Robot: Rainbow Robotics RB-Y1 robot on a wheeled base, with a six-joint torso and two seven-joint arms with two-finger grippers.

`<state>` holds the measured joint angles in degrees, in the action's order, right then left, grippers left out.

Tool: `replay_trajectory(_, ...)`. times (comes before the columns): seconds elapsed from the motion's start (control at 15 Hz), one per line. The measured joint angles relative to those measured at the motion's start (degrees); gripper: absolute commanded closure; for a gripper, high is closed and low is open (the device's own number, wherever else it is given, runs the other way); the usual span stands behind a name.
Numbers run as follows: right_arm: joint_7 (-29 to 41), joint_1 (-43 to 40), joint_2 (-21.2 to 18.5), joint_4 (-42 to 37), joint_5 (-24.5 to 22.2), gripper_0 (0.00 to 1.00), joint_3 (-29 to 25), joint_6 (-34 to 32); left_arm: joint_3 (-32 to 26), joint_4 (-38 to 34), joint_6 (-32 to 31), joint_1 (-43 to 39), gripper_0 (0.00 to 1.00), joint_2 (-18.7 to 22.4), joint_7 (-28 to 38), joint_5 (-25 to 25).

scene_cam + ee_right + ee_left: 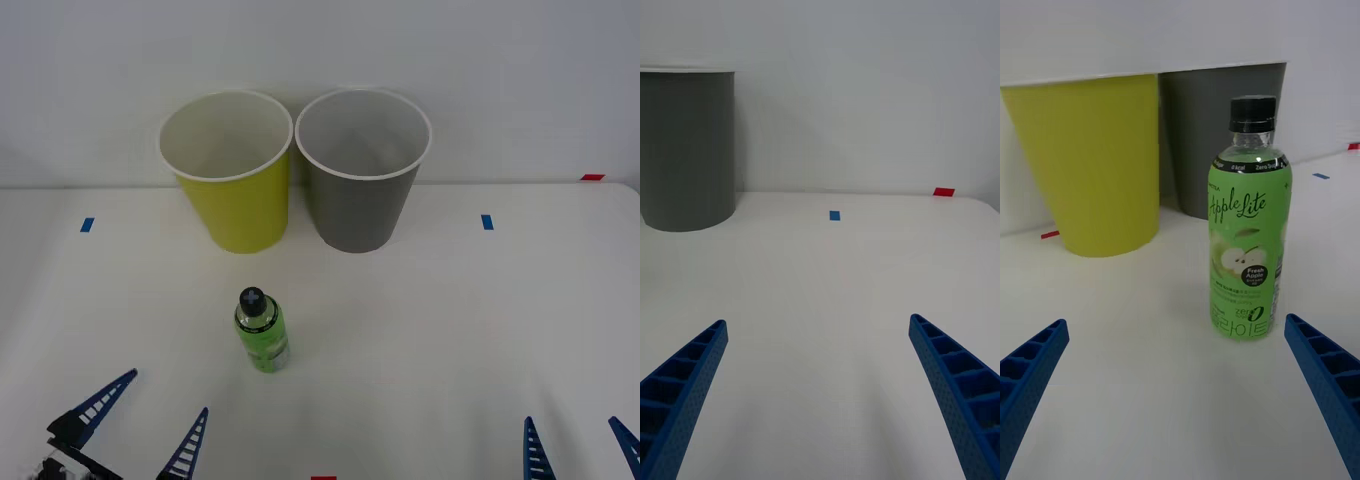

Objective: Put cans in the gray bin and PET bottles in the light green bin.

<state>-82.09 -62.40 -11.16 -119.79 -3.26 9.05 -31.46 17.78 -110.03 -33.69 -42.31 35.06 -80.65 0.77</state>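
I see the PET bottle (261, 331) upright near the light green bin (238, 200), my left gripper (140, 425) spread before it; light, slippery, so I'd pinch its labelled middle

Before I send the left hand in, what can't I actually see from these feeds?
- Floor of the light green bin and gray bin: front view, hidden by their own walls.
- Bottle back side: left wrist view, faces away.
- Left hand and right hand: front view, cut off by the bottom edge.
- Gray bin's far side: right wrist view, cut by the edge.
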Motion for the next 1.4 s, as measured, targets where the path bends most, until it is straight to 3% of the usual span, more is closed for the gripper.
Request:
replay_trajectory(0.73, 0.0, 0.0, 0.0, 0.0, 0.0, 0.17, 0.0, 0.0, 5.8, 0.2, 4.6, 9.3, 0.0, 5.0, -0.3, 1.4)
replay_trajectory(1.4, 0.0, 0.0, 0.0, 0.0, 0.0, 0.17, 0.0, 0.0, 12.1, 5.8, 6.7, 21.1, 0.0, 4.9, -0.6, 5.0)
